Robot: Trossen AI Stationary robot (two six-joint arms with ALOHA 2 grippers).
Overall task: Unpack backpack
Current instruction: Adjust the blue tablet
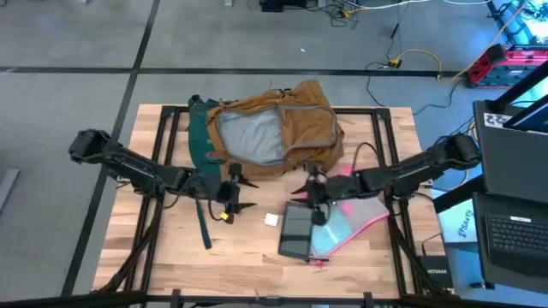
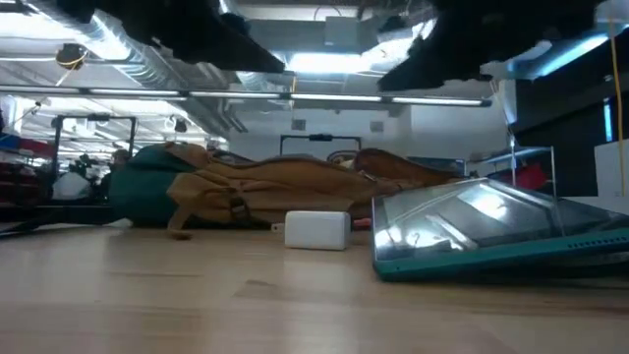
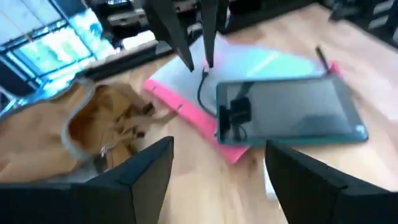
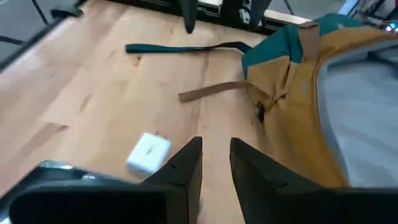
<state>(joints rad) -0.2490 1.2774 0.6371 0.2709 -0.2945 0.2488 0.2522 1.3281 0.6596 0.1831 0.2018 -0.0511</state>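
Note:
The tan-brown backpack [image 1: 274, 128] lies at the table's far middle, mouth open and grey lining up, its teal strap [image 1: 202, 218] trailing toward the near edge. A small white block [image 1: 271, 220] lies on the wood in front of it. A dark tablet [image 1: 297, 231] rests on a clear pink-edged pouch [image 1: 355, 218]. My left gripper [image 1: 248, 195] hovers open, left of the block, empty. My right gripper [image 1: 301, 195] hovers above the tablet's far end. Its fingers [image 4: 186, 165] stand a narrow gap apart with nothing between them.
A tan strap [image 4: 211, 91] lies on the wood beside the backpack. Black frame rails [image 1: 377, 128] run along the table's sides. A laptop [image 1: 514, 231] and gear stand off the table's right edge. Bare wood shows at the near left [image 1: 163, 257].

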